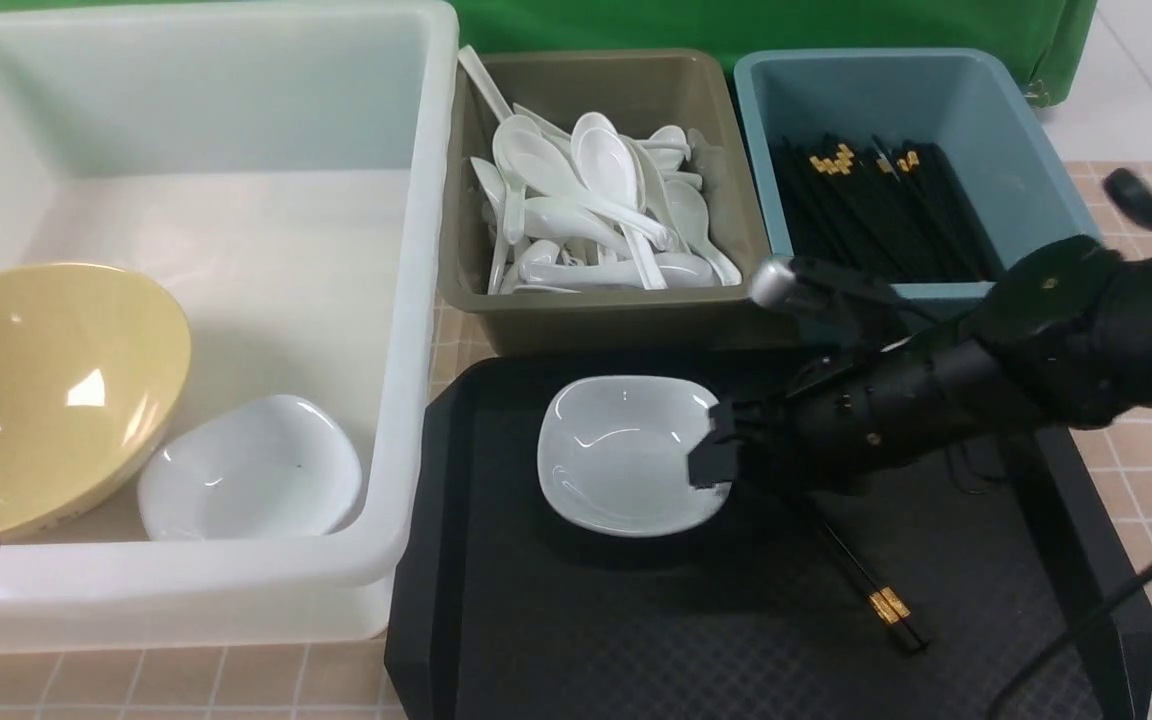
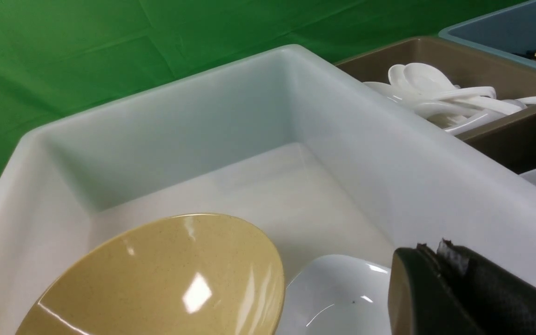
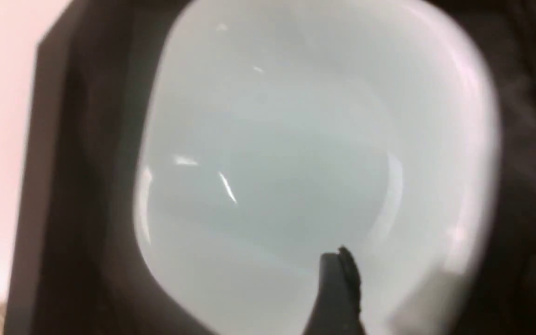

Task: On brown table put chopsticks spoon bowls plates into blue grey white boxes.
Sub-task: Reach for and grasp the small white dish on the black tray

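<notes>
Straddling plate [image 1: 616, 455] rim, right tool [image 1: 714, 440] agape, gripping nothing, chopsticks [image 1: 861, 575] diagonal, gold ends nearest.

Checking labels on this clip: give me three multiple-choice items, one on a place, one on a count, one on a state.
1. Where is the bowl? A in the tub; B in the olive bin; C in the blue bin.
2. How many white dishes show? A one; B two; C three.
3. How is the left tool? A wide open; B shut; C holding a spoon.
Key: A, it leans inside the tub; B, one lies in the tub, one on the tray; B, its jaws meet with nothing between them.
</notes>
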Available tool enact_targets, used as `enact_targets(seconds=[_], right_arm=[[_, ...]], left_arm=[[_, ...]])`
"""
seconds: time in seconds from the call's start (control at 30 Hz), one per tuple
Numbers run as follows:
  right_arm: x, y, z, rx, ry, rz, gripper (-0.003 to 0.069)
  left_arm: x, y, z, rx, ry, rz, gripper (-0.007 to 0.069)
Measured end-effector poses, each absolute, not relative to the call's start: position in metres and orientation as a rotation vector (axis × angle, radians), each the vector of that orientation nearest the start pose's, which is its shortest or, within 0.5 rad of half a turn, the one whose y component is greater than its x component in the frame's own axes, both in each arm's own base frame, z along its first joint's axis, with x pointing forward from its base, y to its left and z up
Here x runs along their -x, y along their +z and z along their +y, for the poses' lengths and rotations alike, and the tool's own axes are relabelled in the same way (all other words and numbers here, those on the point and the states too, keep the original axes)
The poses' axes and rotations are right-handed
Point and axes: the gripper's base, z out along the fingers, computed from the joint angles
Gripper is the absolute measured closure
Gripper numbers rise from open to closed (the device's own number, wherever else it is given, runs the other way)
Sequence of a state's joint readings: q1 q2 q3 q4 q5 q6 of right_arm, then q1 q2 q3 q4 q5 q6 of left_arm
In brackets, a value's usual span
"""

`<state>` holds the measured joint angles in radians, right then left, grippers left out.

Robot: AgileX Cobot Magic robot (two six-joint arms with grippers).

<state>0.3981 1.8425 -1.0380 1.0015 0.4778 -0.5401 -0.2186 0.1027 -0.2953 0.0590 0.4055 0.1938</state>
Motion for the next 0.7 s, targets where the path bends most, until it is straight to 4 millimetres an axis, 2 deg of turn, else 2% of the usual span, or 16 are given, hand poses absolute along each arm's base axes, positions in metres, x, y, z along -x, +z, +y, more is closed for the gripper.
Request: enact_targets(seconds=[0.13,0.17,0.2,0.23,0.27,0.33,0.43,0.53,0.7], right_arm=[[-0.328,0.157,0.189,0.172,0.794,2.639,0.0223],[-0.329,0.156,0.194,0.177,0.794,2.634,0.0272],[-0.33,0.156,0.194,0.176,0.792,2.633,0.0272],[-0.33,0.155,0.198,0.185,0.785,2.623,0.0351],[-0.33,0.155,0.199,0.187,0.783,2.622,0.0361],[-0.331,0.155,0.199,0.218,0.762,2.601,0.0482],[-0.332,0.162,0.2,0.237,0.783,2.582,0.0571],[-0.33,0.167,0.201,0.265,0.801,2.572,0.0584],[-0.318,0.182,0.2,0.511,0.806,2.558,0.0589]], left_arm=[[-0.048,0.269,-0.008,-0.375,0.042,1.654,0.0623],[-0.048,0.269,-0.008,-0.375,0.042,1.654,0.0623],[-0.048,0.269,-0.008,-0.375,0.042,1.654,0.0623],[-0.048,0.269,-0.008,-0.375,0.042,1.654,0.0623],[-0.048,0.269,-0.008,-0.375,0.042,1.654,0.0623],[-0.048,0.269,-0.008,-0.375,0.042,1.654,0.0623],[-0.048,0.269,-0.008,-0.375,0.042,1.654,0.0623],[-0.048,0.269,-0.008,-0.375,0.042,1.653,0.0623],[-0.046,0.27,-0.009,-0.362,0.025,1.644,0.0623]])
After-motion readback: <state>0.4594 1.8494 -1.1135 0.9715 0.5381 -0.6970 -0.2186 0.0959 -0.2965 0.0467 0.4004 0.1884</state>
